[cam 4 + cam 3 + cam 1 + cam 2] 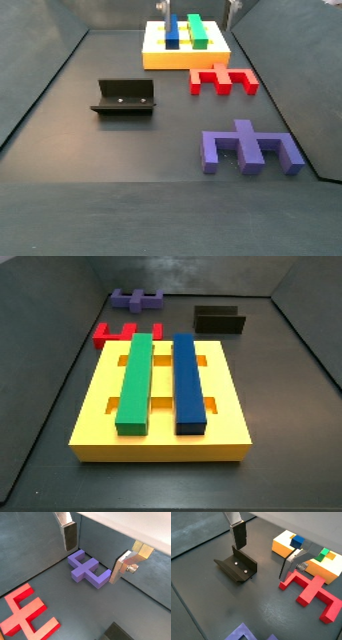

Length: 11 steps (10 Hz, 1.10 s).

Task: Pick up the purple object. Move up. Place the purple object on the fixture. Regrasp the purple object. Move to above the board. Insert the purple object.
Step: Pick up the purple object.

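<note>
Item 1, purple object (250, 150): flat pronged block lying on the dark floor (80, 120), free of any grip. In this side view it sits toward 4 o'clock of the frame, well apart from everything else; also seen at the far wall (136, 298) and in a wrist view (88, 569), partly between the two fingers but below them and untouched.

Item 2, gripper (93, 549): hangs above the floor between the purple object, the red block and the fixture. Fingers (69, 536) spread wide with nothing held between them; both silver plates with dark pads show in both wrist views (239, 534). In a side view only a sliver of it appears at the 12 o'clock edge (233, 8).

Item 3, fixture (124, 97): dark L-shaped bracket on a base plate, upright on the floor, unoccupied. At 9 o'clock of the red block in this side view; at 3 o'clock of it in another (221, 320).

Item 4, red block (225, 79): flat pronged piece on the floor, just beside the board's near edge.

Item 5, board (94, 416): thick yellow slab carrying a green bar (135, 380) and a blue bar (187, 380), laid parallel with a gap between them, both seated lengthwise.
</note>
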{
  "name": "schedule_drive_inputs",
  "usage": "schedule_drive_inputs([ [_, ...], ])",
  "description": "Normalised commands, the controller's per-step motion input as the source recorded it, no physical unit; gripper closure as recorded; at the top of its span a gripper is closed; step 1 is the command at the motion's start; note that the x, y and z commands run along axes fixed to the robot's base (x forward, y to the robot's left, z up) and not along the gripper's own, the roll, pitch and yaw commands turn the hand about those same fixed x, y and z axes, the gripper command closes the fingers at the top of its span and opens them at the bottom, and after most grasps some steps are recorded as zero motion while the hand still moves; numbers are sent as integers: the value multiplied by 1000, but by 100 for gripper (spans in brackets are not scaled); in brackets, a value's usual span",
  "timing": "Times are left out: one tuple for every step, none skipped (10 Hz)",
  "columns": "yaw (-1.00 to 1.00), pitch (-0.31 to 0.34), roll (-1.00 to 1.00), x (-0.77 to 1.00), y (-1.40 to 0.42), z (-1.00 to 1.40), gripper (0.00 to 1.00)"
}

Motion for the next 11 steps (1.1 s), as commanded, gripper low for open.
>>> schedule_drive_inputs([
  [0, 0, -7, 0, 0, 0, 0],
  [0, 0, -11, 0, 0, 0, 0],
  [0, 0, -4, 0, 17, -11, 0],
  [-9, 0, 0, 0, 94, -134, 0],
  [0, -23, -11, -94, 171, -383, 0],
  [0, -121, -33, -254, 223, -574, 0],
  [-63, -130, -46, -337, 234, -566, 0],
  [-114, -140, -17, -483, 197, -489, 0],
  [-114, -143, 0, -546, 177, -429, 0],
  [-154, -156, -10, -534, 189, -431, 0],
  [-174, -140, -34, -503, 231, -449, 0],
])
